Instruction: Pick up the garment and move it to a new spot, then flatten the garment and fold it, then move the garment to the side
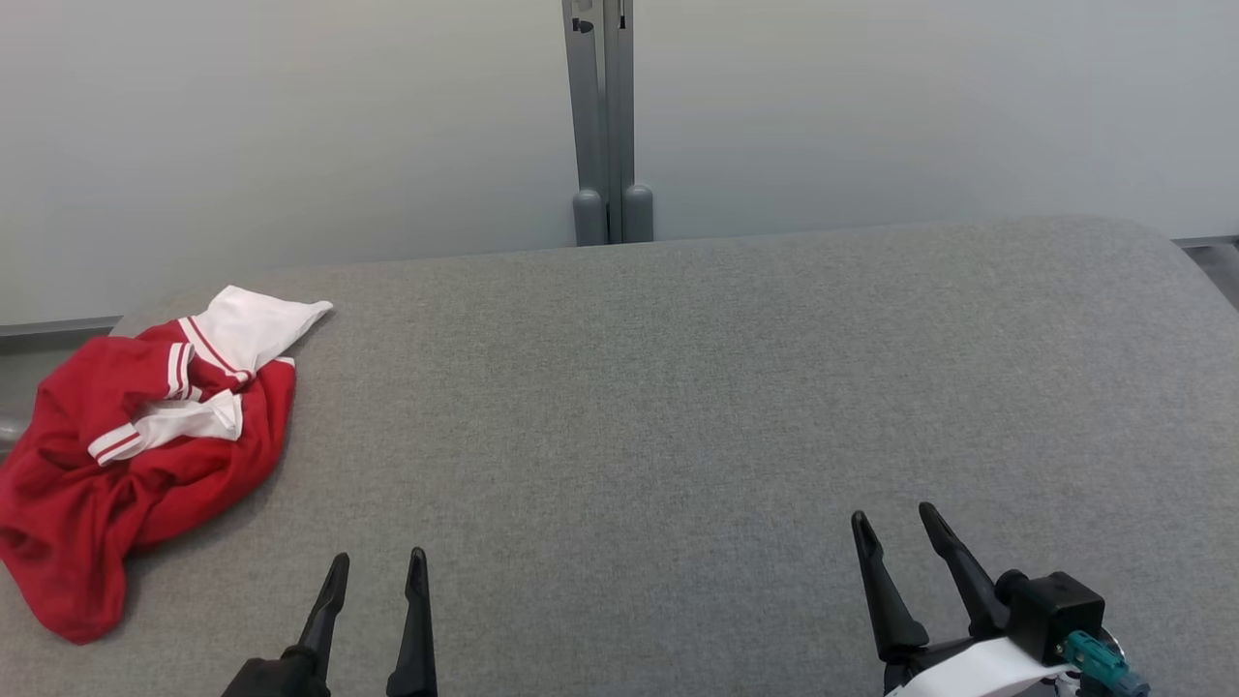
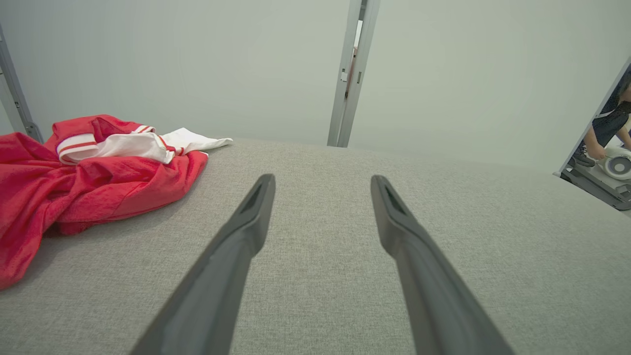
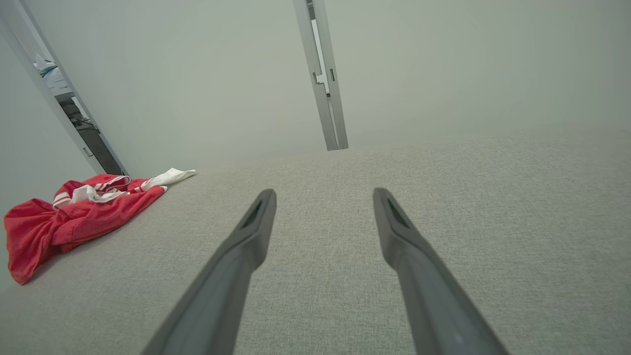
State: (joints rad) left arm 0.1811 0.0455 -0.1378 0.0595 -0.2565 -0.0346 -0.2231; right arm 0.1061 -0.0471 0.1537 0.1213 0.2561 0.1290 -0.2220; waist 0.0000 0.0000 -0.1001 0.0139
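A crumpled red garment (image 1: 116, 474) with white, red-striped trim lies in a heap at the far left of the grey table (image 1: 678, 387). The same garment (image 2: 88, 182) fills the left of the left wrist view, and the garment (image 3: 74, 217) sits smaller at the left of the right wrist view. My left gripper (image 1: 377, 566) hovers open near the front edge, right of the garment and apart from it. Far to the right, my right gripper (image 1: 895, 518) is open too. Nothing sits between the fingers of my left gripper (image 2: 323, 180) or my right gripper (image 3: 324, 195).
A grey upright post (image 1: 605, 116) joins pale wall panels behind the table's far edge. The table's right corner (image 1: 1162, 242) is rounded. Through a gap at the right of the left wrist view, a person (image 2: 609, 128) bends over a white machine.
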